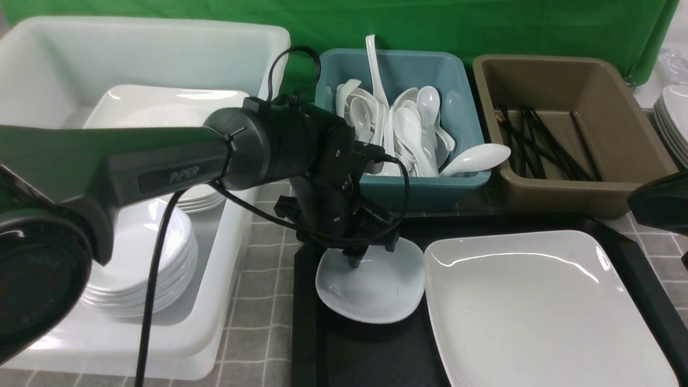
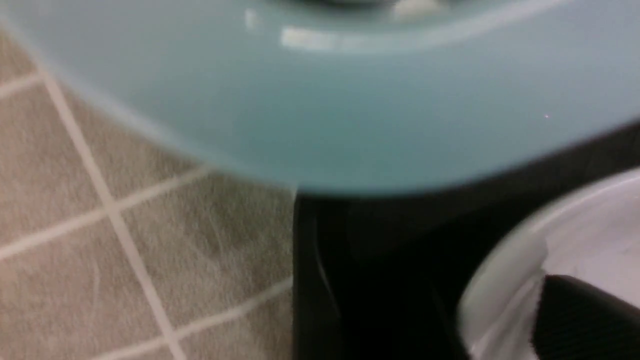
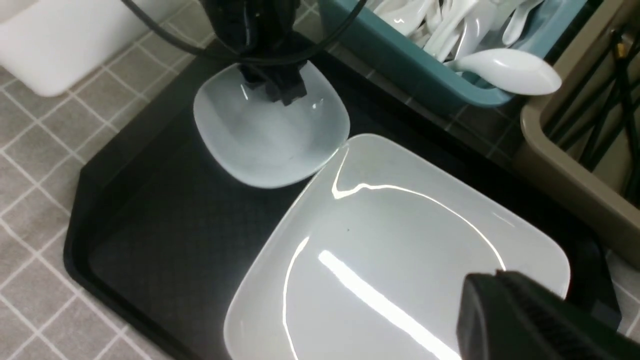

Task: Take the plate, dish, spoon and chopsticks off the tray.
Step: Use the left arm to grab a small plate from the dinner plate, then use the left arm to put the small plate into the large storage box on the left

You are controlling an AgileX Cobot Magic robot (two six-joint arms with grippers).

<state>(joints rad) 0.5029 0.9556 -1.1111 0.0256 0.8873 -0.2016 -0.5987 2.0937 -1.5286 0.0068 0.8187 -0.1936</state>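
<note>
dish (image 1: 376, 293) on tray (image 1: 304, 322): far rim between left gripper (image 1: 361, 253) fingers, 1 inside; can't tell if clamped. Glazed, stiff, light, slippery, likely chips: pinch rim deep. right gripper (image 3: 500, 312) fingers pressed together above plate (image 1: 537, 306).

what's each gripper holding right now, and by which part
The left gripper straddles the far rim of the small dish, one finger inside; whether it is clamped cannot be told. The right gripper is shut on nothing, above the plate.
</note>
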